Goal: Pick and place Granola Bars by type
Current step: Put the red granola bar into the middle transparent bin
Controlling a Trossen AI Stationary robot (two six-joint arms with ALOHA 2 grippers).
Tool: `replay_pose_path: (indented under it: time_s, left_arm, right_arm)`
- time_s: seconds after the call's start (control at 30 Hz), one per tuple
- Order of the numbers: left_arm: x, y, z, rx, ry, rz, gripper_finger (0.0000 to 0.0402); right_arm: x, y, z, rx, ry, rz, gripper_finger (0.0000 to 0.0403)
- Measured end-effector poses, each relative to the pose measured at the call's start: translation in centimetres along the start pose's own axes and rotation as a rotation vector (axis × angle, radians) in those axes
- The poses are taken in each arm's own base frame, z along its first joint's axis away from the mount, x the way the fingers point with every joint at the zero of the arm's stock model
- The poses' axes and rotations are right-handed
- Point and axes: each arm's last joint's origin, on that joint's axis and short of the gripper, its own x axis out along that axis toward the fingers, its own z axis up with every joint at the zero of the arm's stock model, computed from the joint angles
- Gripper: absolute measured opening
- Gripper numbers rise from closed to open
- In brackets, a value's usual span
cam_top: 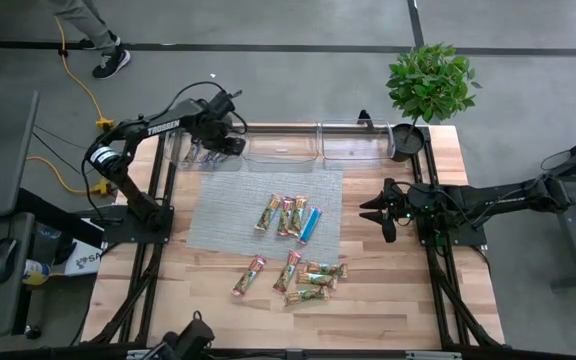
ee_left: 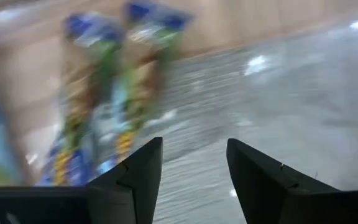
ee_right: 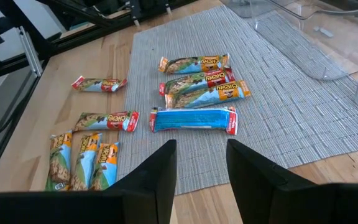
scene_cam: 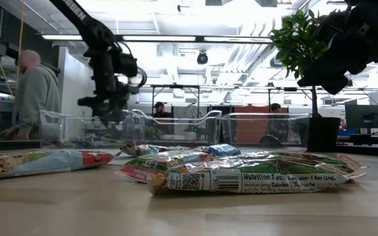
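Several granola bars lie flat on the table. A few green-red-tan ones [cam_top: 279,214] and a bright blue one [cam_top: 310,224] lie on the grey woven mat [cam_top: 218,210]. Several more [cam_top: 308,280] lie on the bare wood nearer the front, one of them [cam_top: 249,276] apart to the left. They also show in the right wrist view, with the blue bar [ee_right: 192,119] in the middle. My left gripper [cam_top: 230,142] is open and empty over the left clear bin [cam_top: 194,150]; blurred bars [ee_left: 82,99] show beneath it. My right gripper [cam_top: 376,212] is open and empty by the mat's right edge.
Three clear bins stand in a row along the far edge: left, middle [cam_top: 283,148] and right [cam_top: 353,145]. A potted plant [cam_top: 428,85] stands at the far right corner. A person [scene_cam: 35,92] stands beyond the table's left side.
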Motion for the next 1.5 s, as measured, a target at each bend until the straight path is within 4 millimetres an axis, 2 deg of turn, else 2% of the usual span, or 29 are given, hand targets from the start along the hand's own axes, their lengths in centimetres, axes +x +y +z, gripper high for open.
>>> replay_pose_path:
  time_s: [0.13,0.27,0.57,0.73,0.93,1.1,1.23,1.37,1.5]
  left_arm:
    - [-1.9,-0.5,0.1,0.025,-0.091,-0.089,0.0178]
    - [-4.8,-0.7,-0.4,0.055,-0.21,-0.145,0.0178]
    - [-11.9,-1.3,-4.0,0.243,-0.39,-0.375,0.0178]
    - [-14.2,-2.6,-6.6,0.452,-0.433,-0.491,0.0178]
    - [-15.5,-3.7,-9.4,0.538,-0.403,-0.553,0.0179]
    - [-15.1,-5.0,-11.2,0.575,-0.384,-0.582,0.0179]
    - [-12.8,-5.6,-13.0,0.583,-0.331,-0.596,0.0179]
    - [-9.9,-5.4,-14.7,0.54,-0.331,-0.631,0.0179]
    - [-7.6,-4.9,-16.1,0.475,-0.387,-0.709,0.0179]
  right_arm:
    - [0.0,0.0,0.0,0.0,0.0,0.0,0.0124]
    - [0.0,0.0,0.0,0.0,0.0,0.0,0.0124]
    - [0.0,0.0,0.0,0.008,0.001,0.004,0.0124]
    - [0.0,0.0,0.0,0.0,0.001,0.003,0.0124]
    - [0.0,0.1,0.3,0.004,-0.031,0.019,0.0124]
    - [-0.1,0.5,1.3,-0.032,-0.131,0.053,0.0124]
    - [-0.2,0.7,2.0,-0.034,-0.152,0.032,0.0124]
    - [-0.3,1.6,4.7,-0.099,-0.167,0.023,0.0124]
    - [-0.2,2.4,8.0,-0.218,-0.074,-0.032,0.0124]
